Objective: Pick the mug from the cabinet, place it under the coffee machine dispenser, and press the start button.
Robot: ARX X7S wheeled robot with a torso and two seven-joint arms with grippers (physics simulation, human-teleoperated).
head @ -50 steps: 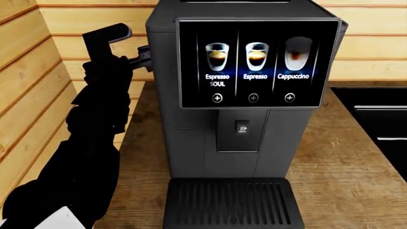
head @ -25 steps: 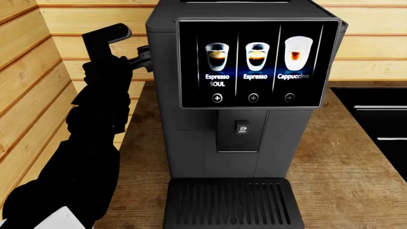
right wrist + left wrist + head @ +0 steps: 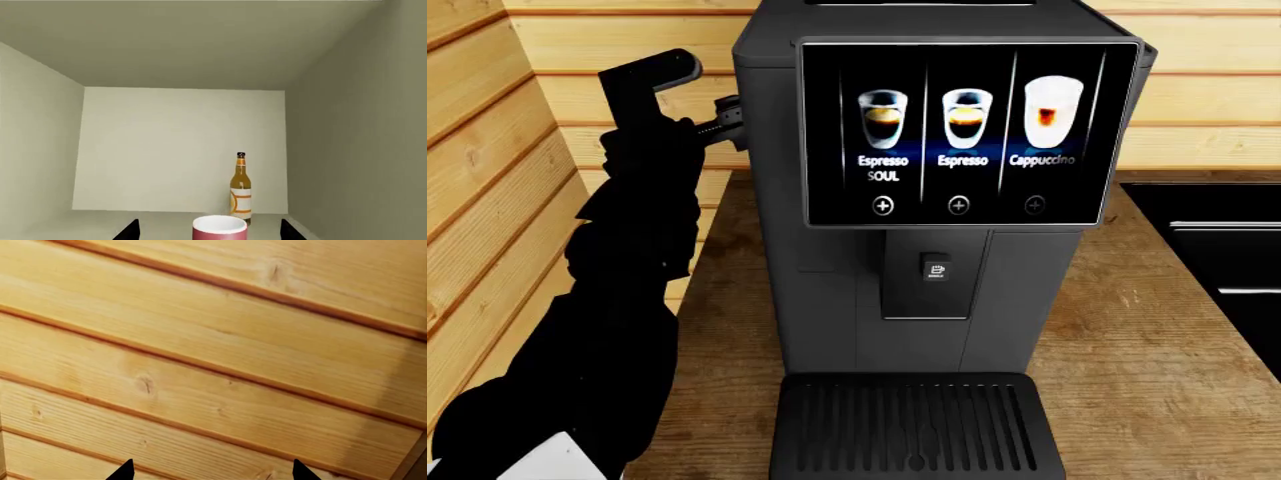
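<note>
The red-pink mug (image 3: 219,229) with a white inside stands on the cabinet floor in the right wrist view. It sits between the two spread fingertips of my right gripper (image 3: 209,233), which is open; no finger touches it. Its handle is hidden. The grey dispenser (image 3: 934,272) with its small cup icon is on the front of the tall dark-grey coffee machine (image 3: 814,250), with nothing under it. My left gripper (image 3: 213,475) is open and empty, facing the wooden wall. The left arm (image 3: 627,300) is raised left of the machine.
A brown bottle (image 3: 241,187) with an orange label stands behind the mug, near the cabinet's back wall. The machine's screen (image 3: 968,130) shows three drinks with round plus buttons (image 3: 884,205) below. A black ribbed drip tray (image 3: 914,425) lies at the machine's foot. A dark appliance (image 3: 1228,250) is at right.
The Cappuccino picture on the machine's screen has gone from faded to sharp and bright. The left arm has not moved.
</note>
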